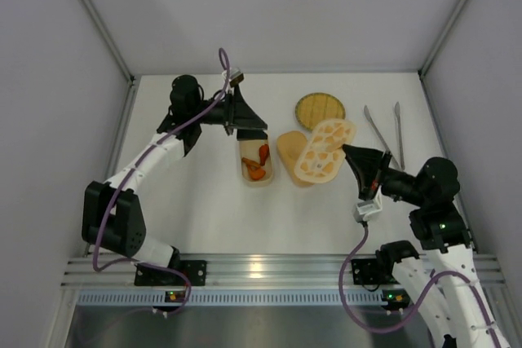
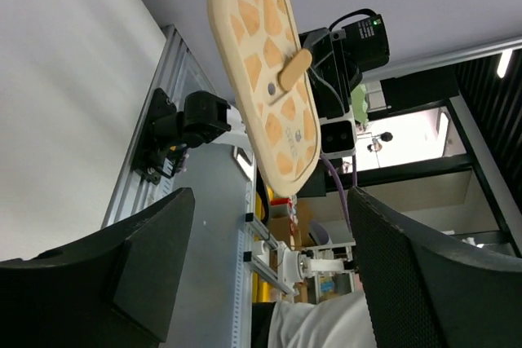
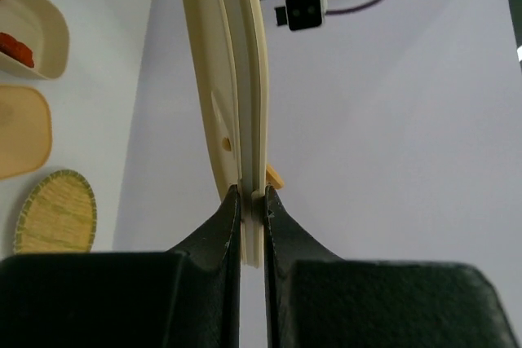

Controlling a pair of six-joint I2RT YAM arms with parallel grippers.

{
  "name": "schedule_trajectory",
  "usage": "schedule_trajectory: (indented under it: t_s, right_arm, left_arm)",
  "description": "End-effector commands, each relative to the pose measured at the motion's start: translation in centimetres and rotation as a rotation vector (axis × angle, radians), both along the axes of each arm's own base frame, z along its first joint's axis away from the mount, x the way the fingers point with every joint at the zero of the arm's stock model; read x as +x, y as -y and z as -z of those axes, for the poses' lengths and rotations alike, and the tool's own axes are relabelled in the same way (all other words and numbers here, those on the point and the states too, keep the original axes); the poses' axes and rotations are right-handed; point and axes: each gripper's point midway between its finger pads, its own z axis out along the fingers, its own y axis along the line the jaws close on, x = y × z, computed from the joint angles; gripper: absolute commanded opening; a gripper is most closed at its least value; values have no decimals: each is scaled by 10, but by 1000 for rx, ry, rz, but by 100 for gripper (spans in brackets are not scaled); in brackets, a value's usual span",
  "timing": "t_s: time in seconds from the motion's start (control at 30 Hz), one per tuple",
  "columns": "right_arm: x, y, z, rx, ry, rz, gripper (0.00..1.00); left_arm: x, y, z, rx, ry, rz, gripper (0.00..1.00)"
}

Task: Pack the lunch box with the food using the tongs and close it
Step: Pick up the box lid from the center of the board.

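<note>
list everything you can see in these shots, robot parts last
lunch box: one, cream, open, left of centre
food pieces: a few, orange-red, inside the lunch box
tray: one, tan oval, right of the lunch box
lid: one, cream with orange patches, raised and tilted over the tray
woven plate: one, yellow, round, behind the tray
tongs: one pair, silvery, far right, untouched
left gripper: one, black, open, above the lunch box
right gripper: one, black, shut on the lid's edge
</note>
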Motion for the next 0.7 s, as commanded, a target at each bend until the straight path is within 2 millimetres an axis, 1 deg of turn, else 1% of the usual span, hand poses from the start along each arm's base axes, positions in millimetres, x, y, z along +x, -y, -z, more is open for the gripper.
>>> schedule_trajectory:
  t_s: [0.0,0.07,0.1,0.13,0.17,0.2,0.23,0.3,0.33,0.43,0.47,0.67]
  right_arm:
    - [-29,-25,-24,-94,337,-195,0]
    - [-30,-28,-21,-121,361,-212,0]
    - [-30,-30,-18,-126,351,-220,0]
    - [-33,-34,-16,-127,350,-239,0]
    - [-32,-35,-16,-131,354,-234,0]
    - [-32,-37,-14,-132,351,-237,0]
    - [-35,-41,-14,-129,351,-253,0]
    - [-34,-43,-11,-134,344,-245,0]
    - [-38,-47,-10,-132,345,-260,0]
    - [-39,-52,-11,-120,352,-263,0]
    - [-37,-52,-13,-117,356,-248,0]
    - [-35,-57,-14,-112,345,-235,0]
  left_arm:
    - [12,11,-15,-8,103,-18,79]
    - [19,16,-12,22,125,-38,73]
    - [20,19,-22,30,177,-38,70]
    - [13,25,-2,96,180,-8,67]
    - [12,31,4,137,204,-17,66]
    - [7,35,7,160,236,-2,66]
    - [-5,43,9,180,280,39,66]
    - [-12,52,16,198,294,59,67]
    - [-19,57,19,199,299,84,68]
    - [-23,61,26,204,288,108,68]
    - [-24,62,29,198,284,113,68]
    - [-36,60,29,163,243,155,65]
